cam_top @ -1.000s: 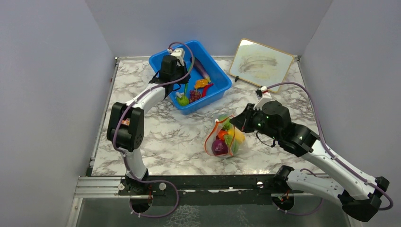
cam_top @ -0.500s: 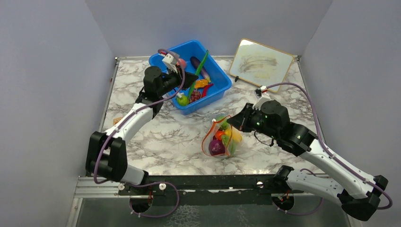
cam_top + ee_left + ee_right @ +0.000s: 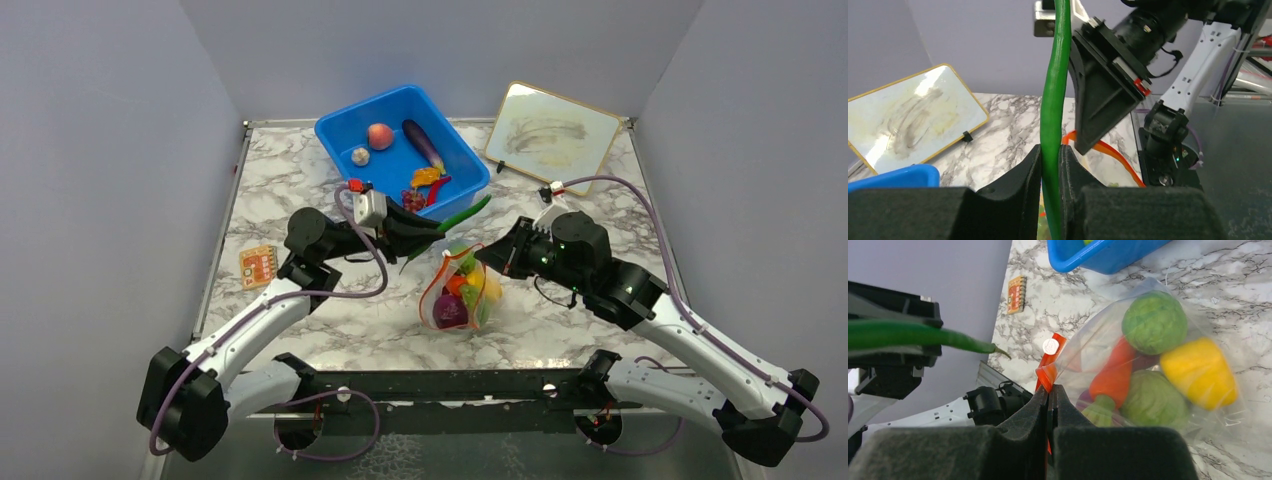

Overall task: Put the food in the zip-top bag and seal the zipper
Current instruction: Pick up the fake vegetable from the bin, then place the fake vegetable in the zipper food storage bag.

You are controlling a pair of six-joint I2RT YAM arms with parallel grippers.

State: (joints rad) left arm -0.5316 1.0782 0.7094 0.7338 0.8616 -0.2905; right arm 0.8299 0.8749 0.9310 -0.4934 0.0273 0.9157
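From above, the left arm is held high, stretched across the marbled table (image 3: 270,190). Its left hand (image 3: 420,238) is clamped on one long green toy vegetable (image 3: 465,212) that slants toward the blue bin (image 3: 395,165). The right arm reaches in bent at the elbow, and the right hand (image 3: 490,257) meets the mouth of the zip-top bag (image 3: 455,295), which hangs from that hand just in front of the bin, between the two hands. The bin holds one peach (image 3: 380,135), one purple eggplant (image 3: 423,146), one pale bulb (image 3: 360,155) and a cluster of orange and red-purple pieces — too tight to count. One whiteboard (image 3: 550,133) and one small orange card (image 3: 257,265) also lie on the table.

The left wrist view confirms the grip: both fingers press the green vegetable, which stands upright between them. The right hand's black body is just beyond, with a curve of the zipper (image 3: 1108,152) below it.

The right wrist view shows its fingers pinched shut on the red-orange zipper. Only here are the contents clear — two green cabbages (image 3: 1154,322), one yellow pepper (image 3: 1198,372), one orange carrot (image 3: 1110,377).
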